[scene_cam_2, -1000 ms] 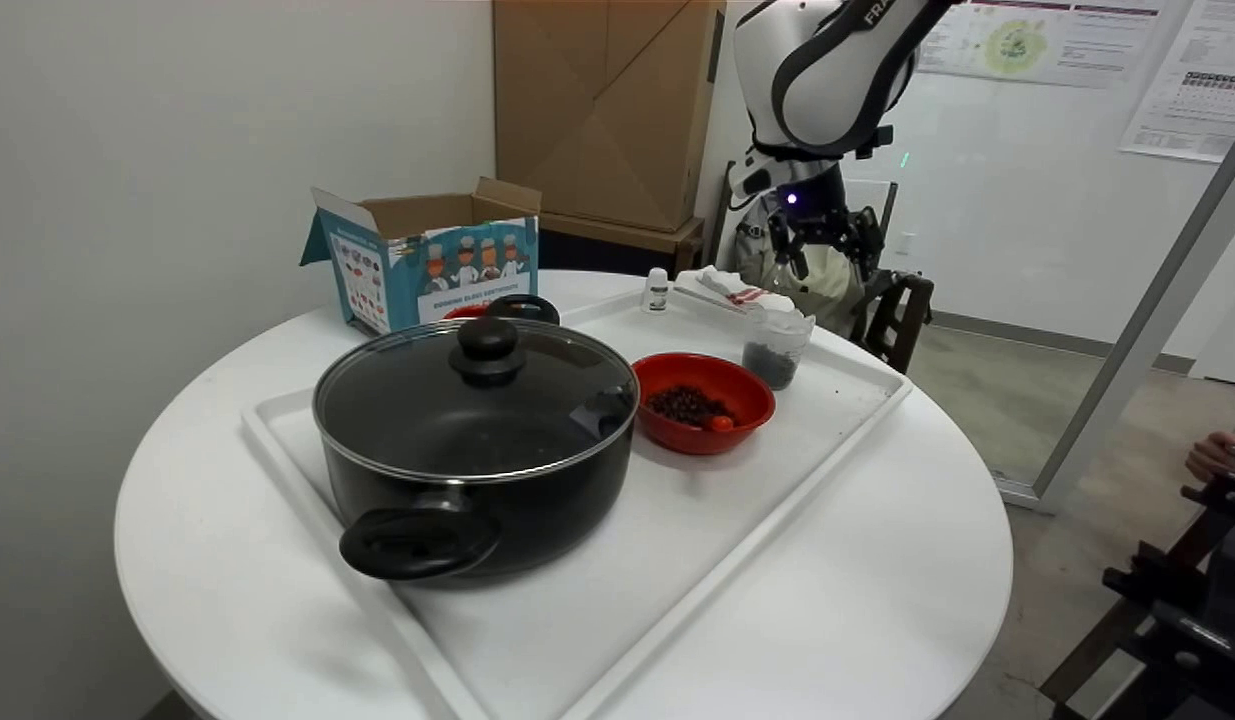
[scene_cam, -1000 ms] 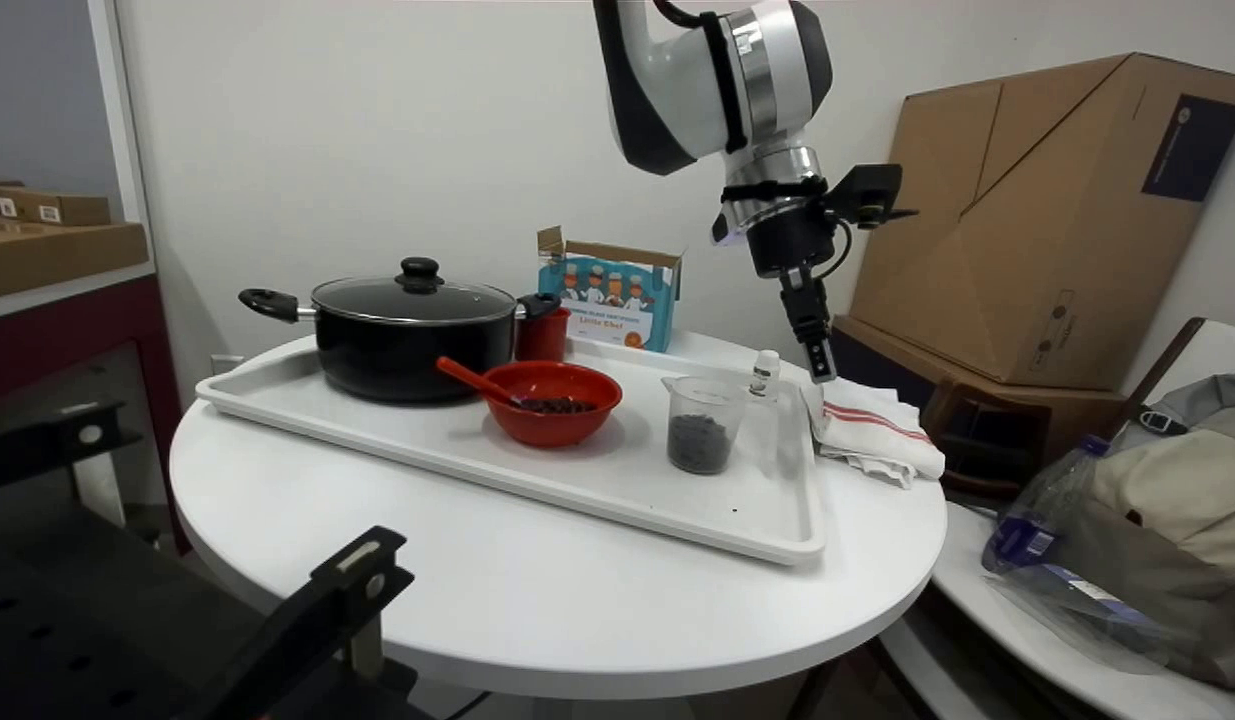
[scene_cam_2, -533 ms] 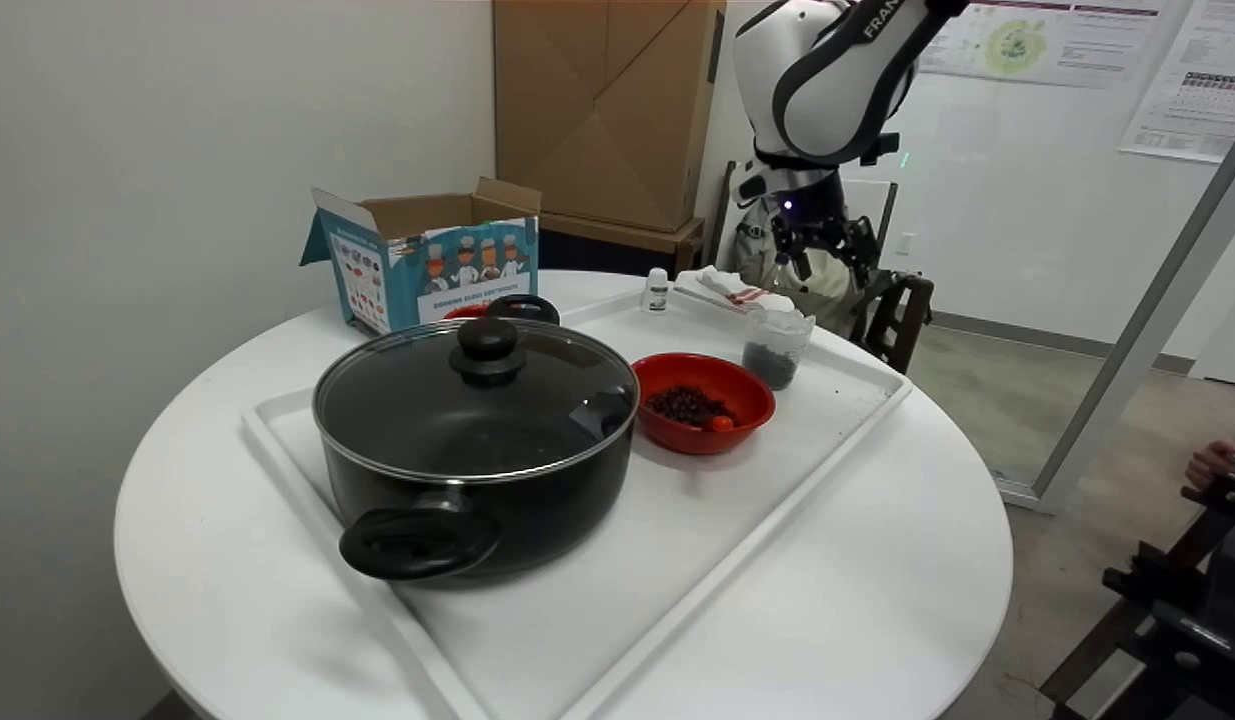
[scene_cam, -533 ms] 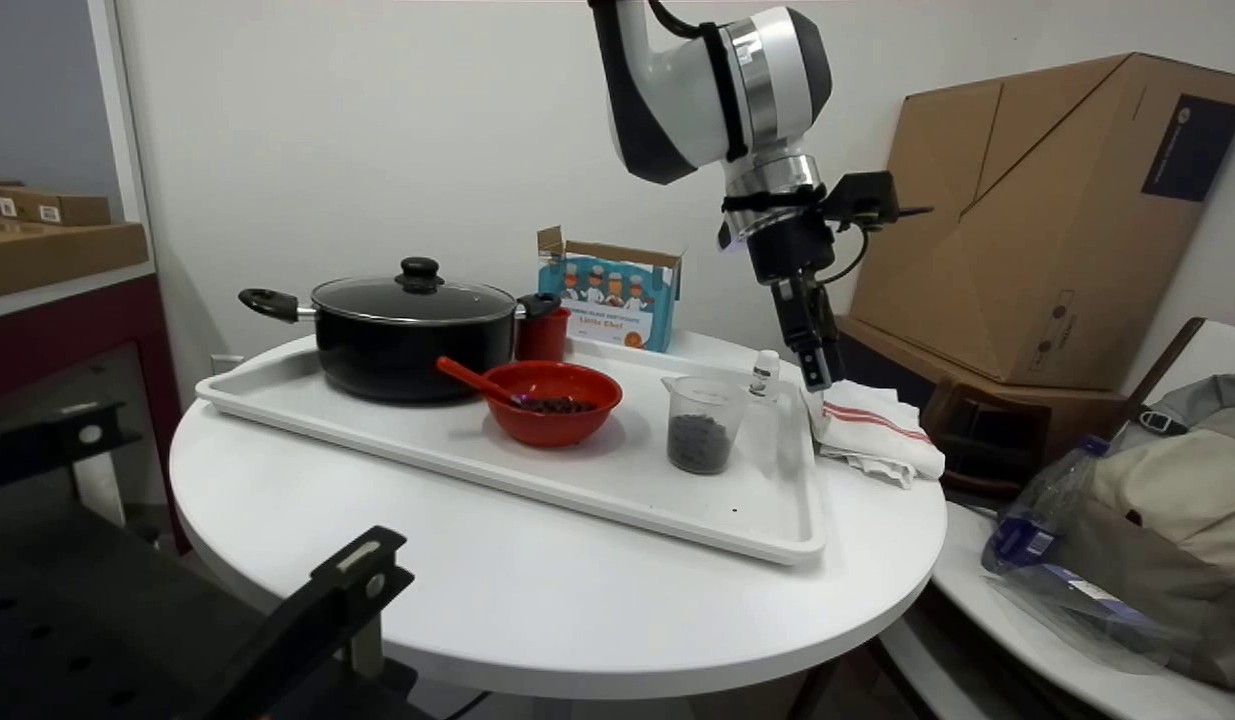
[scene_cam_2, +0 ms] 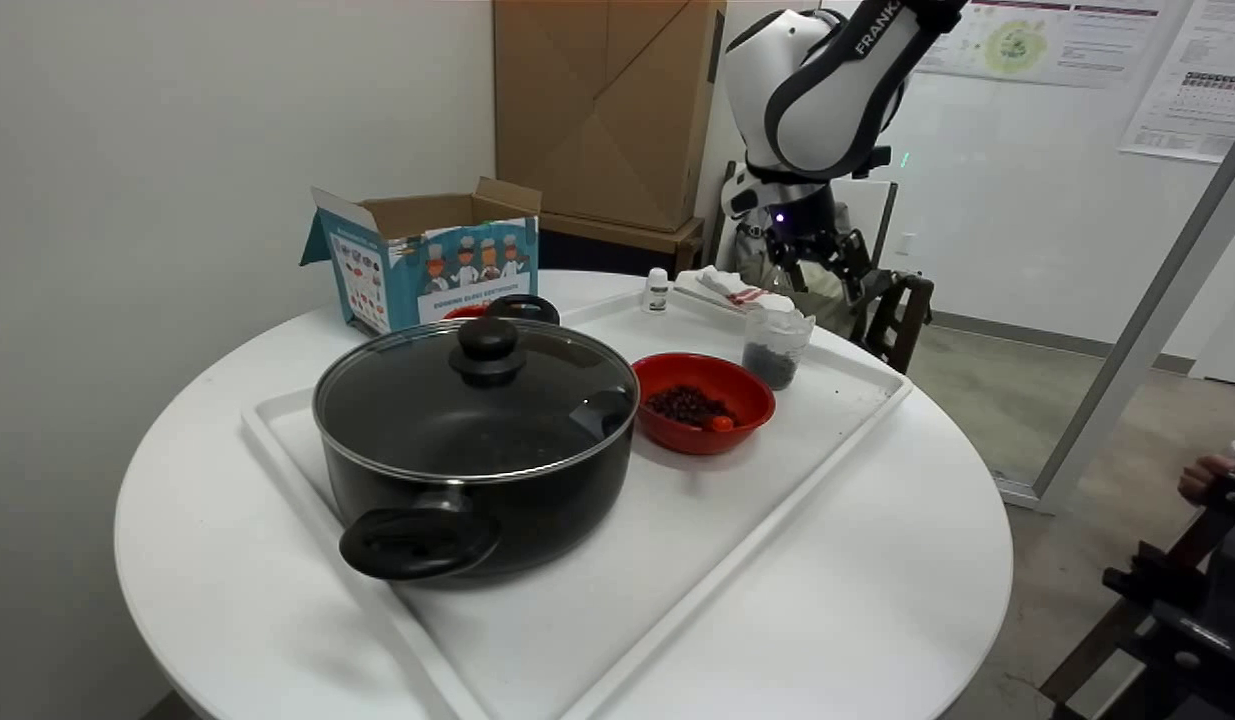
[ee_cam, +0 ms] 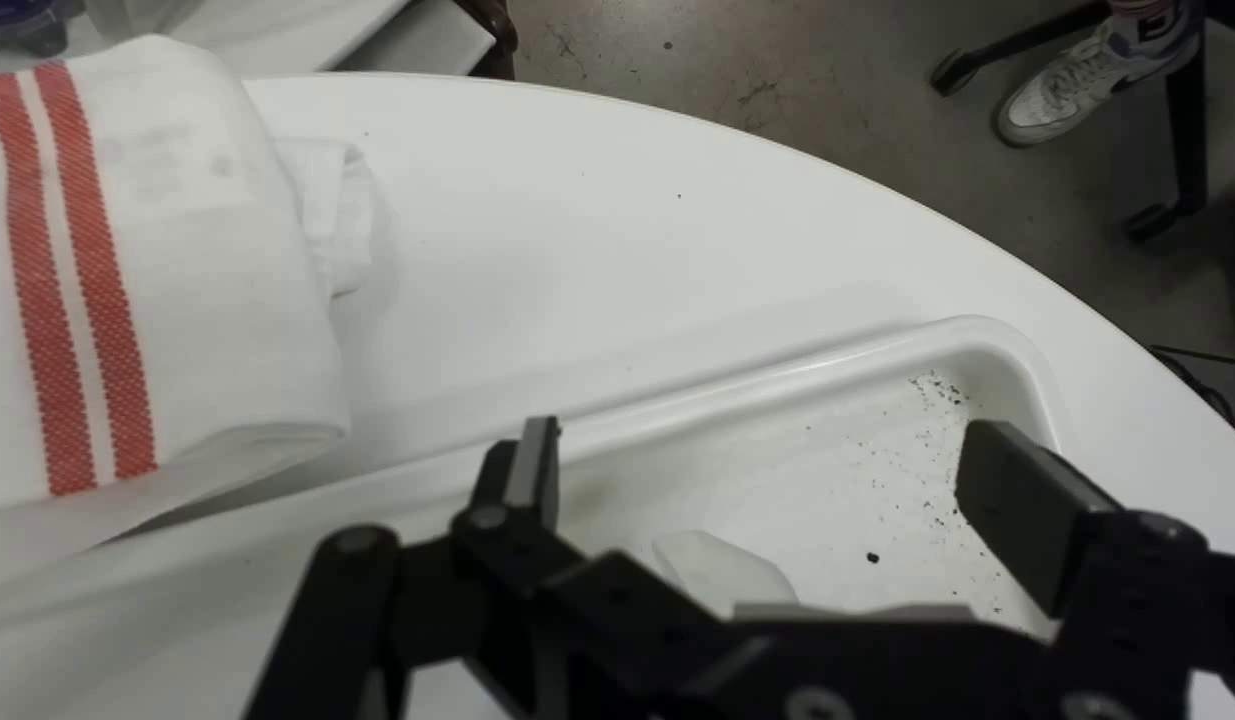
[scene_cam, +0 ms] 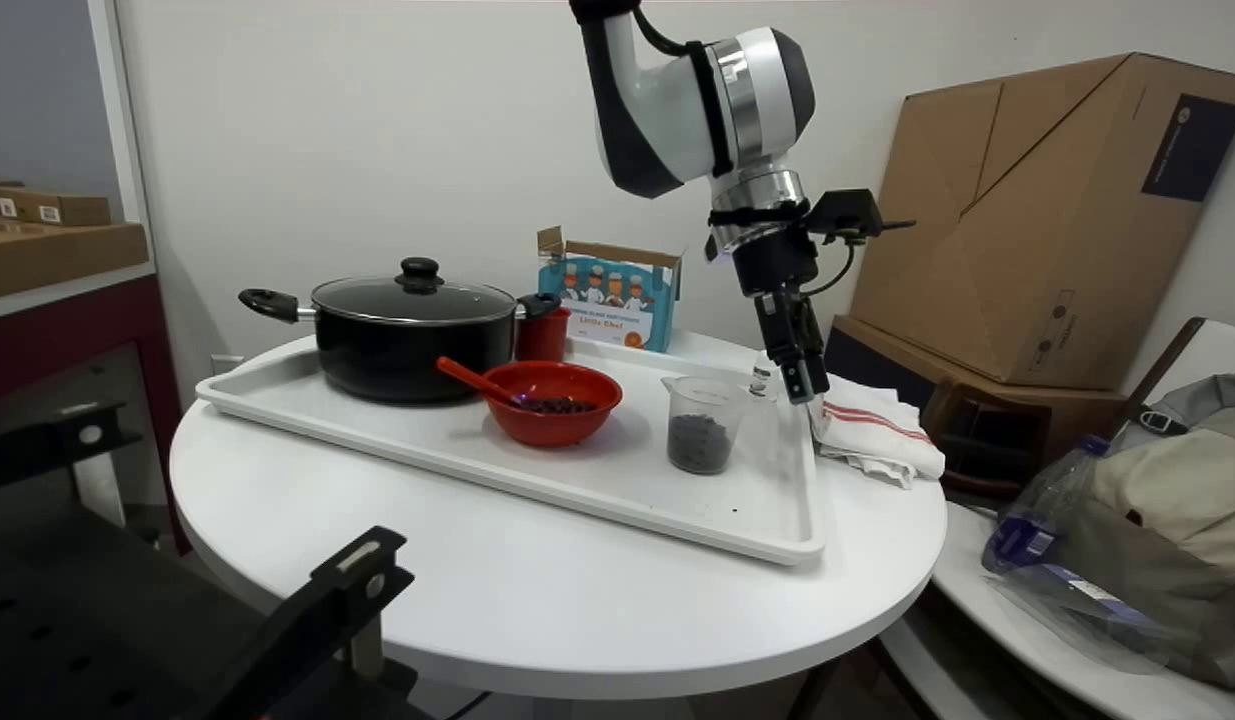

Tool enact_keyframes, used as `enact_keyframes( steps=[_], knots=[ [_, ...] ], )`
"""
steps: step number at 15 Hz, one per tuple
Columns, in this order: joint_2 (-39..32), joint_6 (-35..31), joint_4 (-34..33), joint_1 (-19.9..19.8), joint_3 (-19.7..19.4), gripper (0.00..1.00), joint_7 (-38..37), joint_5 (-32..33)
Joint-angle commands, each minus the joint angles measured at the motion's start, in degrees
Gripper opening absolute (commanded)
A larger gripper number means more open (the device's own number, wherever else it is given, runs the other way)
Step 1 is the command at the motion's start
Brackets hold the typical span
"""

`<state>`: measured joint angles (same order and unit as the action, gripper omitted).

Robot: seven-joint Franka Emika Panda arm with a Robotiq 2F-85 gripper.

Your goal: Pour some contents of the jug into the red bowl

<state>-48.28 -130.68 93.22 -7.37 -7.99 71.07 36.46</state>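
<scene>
The clear jug (scene_cam: pixel 700 405) stands upright on the white tray, with dark contents (scene_cam: pixel 698 446) filling its lower part. In an exterior view, the red bowl (scene_cam: pixel 549 430) sits left of it, holding dark bits and a red spoon-like handle (scene_cam: pixel 469 378). Both exterior views show my gripper (scene_cam: pixel 806 388) above the towel end of the tray, beside and apart from the jug (scene_cam_2: pixel 774 350). In the wrist view the gripper (ee_cam: pixel 762 450) is open, its fingers wide apart with nothing gripped. A pale see-through edge, seemingly the jug's rim (ee_cam: pixel 722 565), shows below, partly hidden by the gripper.
A black lidded pot (scene_cam: pixel 412 350) stands on the tray (scene_cam: pixel 517 488), with a red cup (scene_cam: pixel 544 335) behind it. A small white bottle (scene_cam_2: pixel 656 292) and a striped towel (scene_cam: pixel 877 430) are near the jug. A blue-printed box (scene_cam_2: pixel 457 262) stands at the table's back. Dark specks lie on the tray.
My gripper has come lower and, in one exterior view, shifted slightly left. Its fingers remain open. The jug and the red bowl have not moved.
</scene>
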Motion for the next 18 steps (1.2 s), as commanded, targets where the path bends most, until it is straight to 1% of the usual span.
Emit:
enact_keyframes(
  steps=[1, 11, 13, 18],
  knots=[
    [-2.16, -1.06, -1.67, 0.13, -0.12, 1.00, -0.81, 1.37],
    [-5.91, -1.28, -4.65, 0.25, 0.14, 1.00, -0.44, 0.88],
    [-6.47, -1.09, -5.46, 0.36, 0.37, 0.97, -0.45, 0.62],
    [-6.96, -0.98, -6.39, 0.85, 0.88, 0.95, -0.45, 0.44]
  ],
)
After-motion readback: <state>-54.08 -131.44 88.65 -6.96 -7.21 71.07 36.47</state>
